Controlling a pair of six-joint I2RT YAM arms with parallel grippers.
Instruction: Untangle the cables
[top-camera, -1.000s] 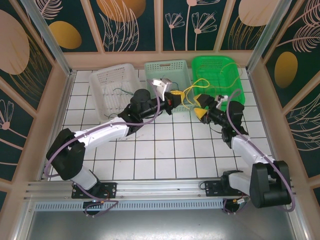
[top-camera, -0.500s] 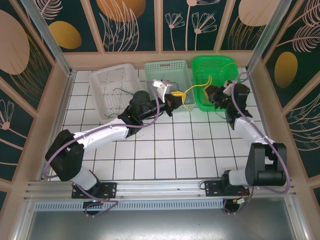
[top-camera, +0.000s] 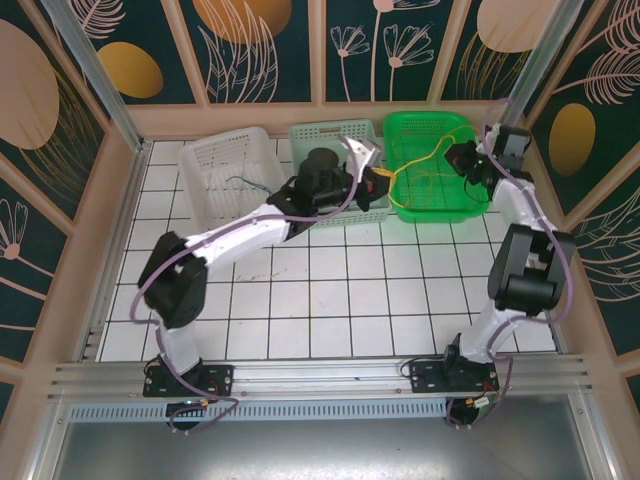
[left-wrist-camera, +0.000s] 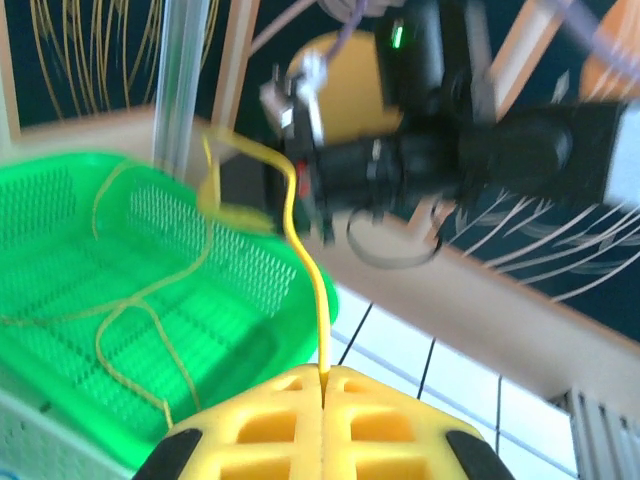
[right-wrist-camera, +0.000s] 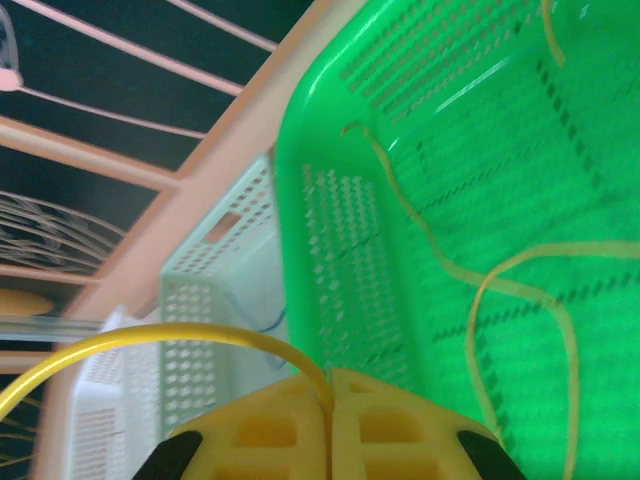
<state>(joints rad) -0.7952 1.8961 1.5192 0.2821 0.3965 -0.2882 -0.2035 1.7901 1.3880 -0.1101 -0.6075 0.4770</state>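
One yellow cable (top-camera: 420, 165) hangs stretched between my two grippers above the bright green basket (top-camera: 468, 205). My left gripper (top-camera: 380, 185) is shut on one end of it; in the left wrist view the yellow cable (left-wrist-camera: 318, 290) rises straight out of the closed left gripper (left-wrist-camera: 325, 372). My right gripper (top-camera: 452, 160) is shut on the other end, and the yellow cable (right-wrist-camera: 180, 335) arcs away to the left from the right gripper (right-wrist-camera: 328, 378). More loose yellow cables (right-wrist-camera: 520, 270) lie in the green basket (right-wrist-camera: 330, 200).
A pale green basket (top-camera: 322, 132) stands left of the bright green one, with a thin blue wire (right-wrist-camera: 275, 325) in it. A white basket (top-camera: 205, 165) further left holds a dark green wire (top-camera: 240, 182). The back wall and corner post stand close behind the right arm.
My right gripper has shut on the yellow cable and swung back and right over the green basket. My left gripper moved right and further back, holding the same cable.
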